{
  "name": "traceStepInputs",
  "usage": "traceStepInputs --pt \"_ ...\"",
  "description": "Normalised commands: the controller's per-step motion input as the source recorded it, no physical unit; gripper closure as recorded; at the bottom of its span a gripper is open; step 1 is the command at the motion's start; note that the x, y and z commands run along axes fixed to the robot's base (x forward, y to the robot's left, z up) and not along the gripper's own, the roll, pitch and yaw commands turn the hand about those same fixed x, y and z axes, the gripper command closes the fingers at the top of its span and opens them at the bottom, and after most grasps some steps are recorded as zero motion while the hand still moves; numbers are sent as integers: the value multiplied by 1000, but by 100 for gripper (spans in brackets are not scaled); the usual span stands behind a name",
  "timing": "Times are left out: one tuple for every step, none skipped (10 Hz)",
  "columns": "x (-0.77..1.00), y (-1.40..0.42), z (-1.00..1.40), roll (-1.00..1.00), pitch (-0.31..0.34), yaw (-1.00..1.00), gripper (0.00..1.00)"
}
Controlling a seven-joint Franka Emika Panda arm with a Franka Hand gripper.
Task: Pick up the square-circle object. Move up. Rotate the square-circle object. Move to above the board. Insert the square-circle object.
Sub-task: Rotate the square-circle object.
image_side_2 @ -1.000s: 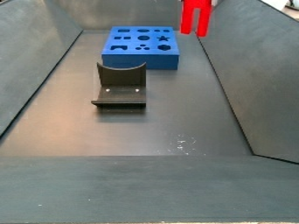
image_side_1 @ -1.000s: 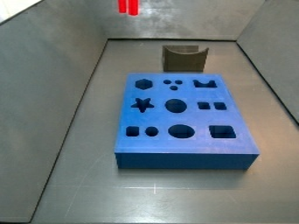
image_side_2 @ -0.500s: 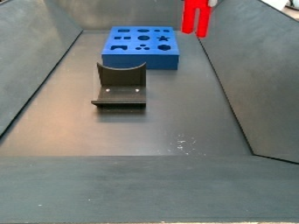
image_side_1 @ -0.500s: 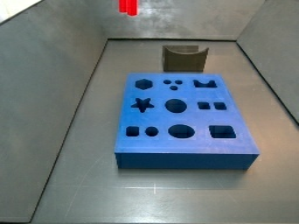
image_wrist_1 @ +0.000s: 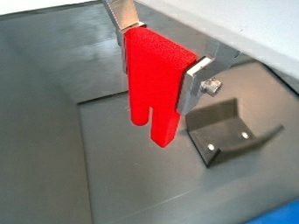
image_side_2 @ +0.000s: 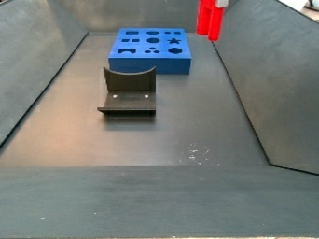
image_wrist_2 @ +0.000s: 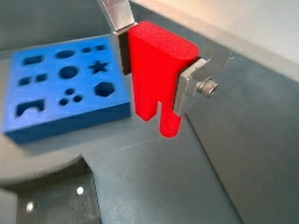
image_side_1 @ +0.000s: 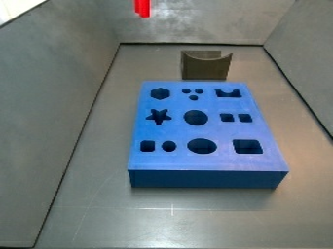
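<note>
The gripper (image_wrist_1: 160, 54) is hanging high above the floor, its flat silver fingers (image_wrist_2: 191, 77) grasping the square-circle object (image_wrist_1: 156, 80), a small bright red block whose lower end is split by a slot into two legs pointing down (only its tip is showing at the upper edge in both side views (image_side_1: 142, 8) (image_side_2: 212, 16)). It is hanging clear of the board (image_wrist_2: 61, 80), the large flat blue block with dark star, hexagon, circle and square holes, lying on the floor beyond the dark fixture (image_side_2: 129, 90).

Both side views face the board (image_side_1: 208, 131) from opposite ends.
</note>
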Motion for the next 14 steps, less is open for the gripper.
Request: traceStepInputs --pt "35 7 -11 -6 6 -1000 100" --pt "34 8 -11 -6 7 -1000 100" --pt "34 8 -11 -7 7 -1000 100" --pt "34 8 -11 -7 8 -1000 100" --pt "34 9 -11 -8 8 -1000 100" --pt "33 9 -12 -8 9 -1000 100" --pt "33 9 -12 -9 9 -1000 100" --pt "33 9 -12 -10 10 -1000 100" --pt "33 9 -12 -10 11 -1000 100" --pt "33 10 -12 -12 12 -1000 100" --pt "33 10 -12 -13 14 -1000 100" --pt "33 10 -12 -15 16 -1000 100" --pt "0 0 0 -6 7 -1000 100" --pt "0 0 0 -7 7 -1000 100"
